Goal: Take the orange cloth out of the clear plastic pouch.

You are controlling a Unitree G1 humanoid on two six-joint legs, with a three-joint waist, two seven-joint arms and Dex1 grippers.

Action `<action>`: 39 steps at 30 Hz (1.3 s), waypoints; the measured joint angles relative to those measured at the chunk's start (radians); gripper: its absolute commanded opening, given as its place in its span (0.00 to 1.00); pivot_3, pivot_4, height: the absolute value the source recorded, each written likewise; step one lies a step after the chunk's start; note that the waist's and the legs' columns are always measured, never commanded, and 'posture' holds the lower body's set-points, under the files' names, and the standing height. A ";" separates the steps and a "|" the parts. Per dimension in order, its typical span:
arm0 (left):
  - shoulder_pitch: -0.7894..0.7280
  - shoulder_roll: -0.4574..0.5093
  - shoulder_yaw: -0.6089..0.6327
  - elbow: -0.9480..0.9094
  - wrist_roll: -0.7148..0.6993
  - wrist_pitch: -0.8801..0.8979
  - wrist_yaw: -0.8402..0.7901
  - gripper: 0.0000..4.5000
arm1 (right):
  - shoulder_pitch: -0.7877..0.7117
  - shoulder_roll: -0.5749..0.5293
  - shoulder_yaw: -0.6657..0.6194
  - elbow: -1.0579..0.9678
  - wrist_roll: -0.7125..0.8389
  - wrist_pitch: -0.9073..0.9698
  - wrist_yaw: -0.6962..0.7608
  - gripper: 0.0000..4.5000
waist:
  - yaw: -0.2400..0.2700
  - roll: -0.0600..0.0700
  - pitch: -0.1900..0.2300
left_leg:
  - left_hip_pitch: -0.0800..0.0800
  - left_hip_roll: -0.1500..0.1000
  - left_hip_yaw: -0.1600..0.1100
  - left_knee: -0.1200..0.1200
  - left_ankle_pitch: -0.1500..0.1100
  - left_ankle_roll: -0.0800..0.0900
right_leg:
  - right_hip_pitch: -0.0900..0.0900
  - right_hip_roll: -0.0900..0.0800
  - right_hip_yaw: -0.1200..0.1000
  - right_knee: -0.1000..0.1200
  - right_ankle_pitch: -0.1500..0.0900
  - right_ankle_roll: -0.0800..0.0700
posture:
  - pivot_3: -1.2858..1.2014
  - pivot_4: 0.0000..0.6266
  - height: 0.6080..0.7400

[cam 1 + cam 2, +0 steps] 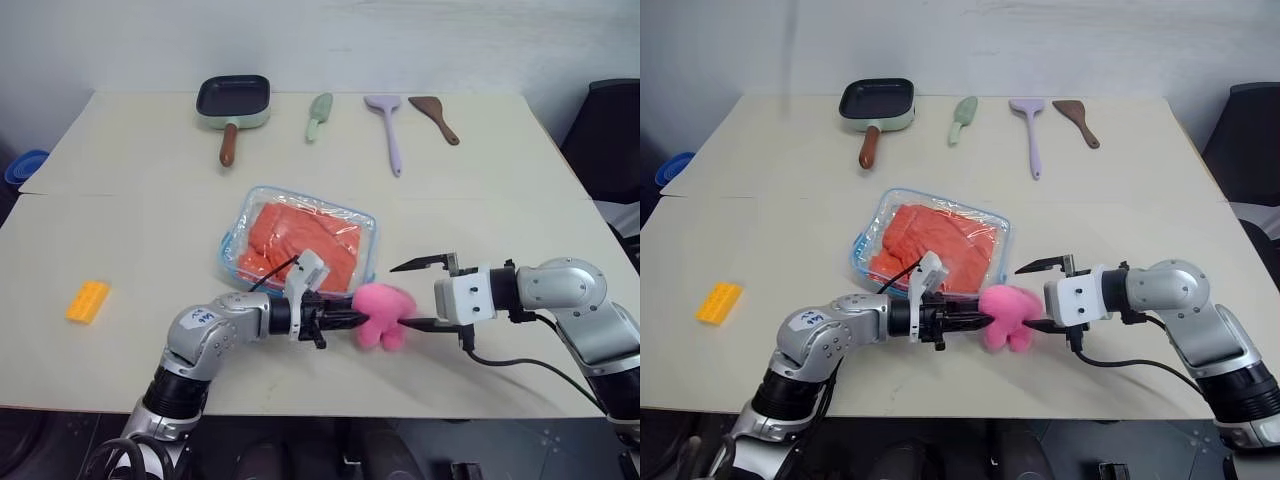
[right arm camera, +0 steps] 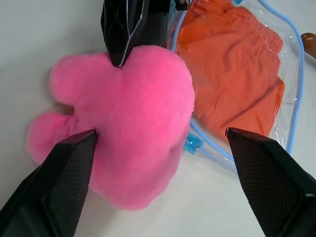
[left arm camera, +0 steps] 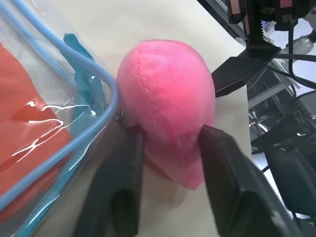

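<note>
- Left eye view has my left pincer [image 1: 352, 321] reaching rightward at the near edge of the table [image 1: 150, 230], its two fingers pinched on the pink plush toy [image 1: 384, 315].
- Left wrist view confirms it: both black fingers [image 3: 123, 187] press into the sides of the plush, which lies just beside the corner of the clear plastic pouch [image 1: 240, 225].
- My right pincer [image 1: 418, 295] faces the plush from the other side with its fingers spread wide, one above and one low beside the toy; in the right wrist view one finger looks to be brushing the fur, and it grips nothing.
- The orange cloth [image 1: 300, 240] lies wholly inside the pouch, flat in the middle of the table, its light-blue trim running unbroken round the edge that I can see.
- I cannot tell whether the zipper is open at all.
- As I judge it, nothing of the task proper is done: the plush sits against the pouch's near corner and hangs by a small metal ring from the zipper there, so I grip it as the pull.
- Left to do: hold the pouch, open it, draw the cloth out.
</note>
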 measured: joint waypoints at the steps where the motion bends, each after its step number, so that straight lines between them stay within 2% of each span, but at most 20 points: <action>1: 0.000 0.000 0.000 0.004 0.000 0.000 -0.003 0.06 | 0.004 -0.001 -0.001 -0.006 0.000 0.004 0.000 0.96 | 0.000 0.000 0.000 | 0.000 0.000 0.000 0.000 0.000 0.000 | 0.000 0.000 0.000 0.000 0.000 0.000 | 0.52 0.24 1.00; 2: 0.000 0.000 0.000 0.005 0.000 -0.001 -0.005 0.00 | 0.009 -0.004 -0.001 -0.012 0.000 0.005 -0.001 0.96 | 0.000 0.000 0.000 | 0.000 0.000 0.000 0.000 0.000 0.000 | 0.000 0.000 0.000 0.000 0.000 0.000 | 0.52 0.24 1.00; 8: 0.008 0.052 0.010 -0.015 -0.007 0.004 -0.044 0.00 | 0.030 -0.061 -0.055 -0.029 0.023 0.003 0.024 0.96 | -0.002 0.000 0.000 | 0.000 0.000 0.000 0.000 0.000 0.000 | 0.000 0.000 0.000 0.000 0.000 0.000 | 0.52 0.24 1.00; 13: 0.049 0.106 0.027 -0.054 -0.009 0.009 -0.059 0.00 | -0.098 -0.063 -0.047 0.107 0.002 -0.090 0.061 0.96 | -0.006 0.000 0.000 | 0.001 0.000 0.000 -0.001 0.000 0.000 | 0.000 0.000 0.000 0.000 0.000 0.000 | 0.52 0.24 1.00; 16: 0.063 0.112 0.036 -0.076 -0.014 0.013 -0.056 0.00 | -0.196 -0.009 -0.007 0.227 -0.049 -0.172 0.062 0.83 | -0.004 0.000 0.000 | 0.001 0.000 0.000 -0.001 0.000 0.000 | 0.000 0.000 0.000 0.000 0.000 0.000 | 0.52 0.24 1.00; 20: 0.077 0.107 0.035 -0.103 -0.017 0.018 -0.038 0.00 | -0.250 0.084 0.088 0.326 -0.106 -0.272 0.062 0.53 | -0.004 0.000 0.000 | 0.000 0.000 0.000 -0.001 0.000 0.000 | 0.000 0.000 0.000 0.000 0.000 0.000 | 0.52 0.24 1.00; 27: 0.099 0.104 0.019 -0.146 -0.016 0.015 -0.014 0.00 | -0.286 0.138 0.164 0.398 -0.149 -0.411 0.066 0.53 | -0.002 0.001 0.000 | 0.000 0.000 0.000 -0.001 0.000 0.000 | 0.000 -0.001 0.000 -0.001 0.000 0.000 | 0.52 0.24 1.00; 39: 0.101 0.091 0.016 -0.154 -0.016 0.025 0.018 0.00 | -0.311 0.200 0.181 0.441 -0.177 -0.471 0.063 0.53 | -0.004 0.001 0.000 | 0.000 0.000 0.000 -0.001 0.000 0.000 | 0.000 -0.001 0.000 0.000 0.000 0.000 | 0.52 0.24 1.00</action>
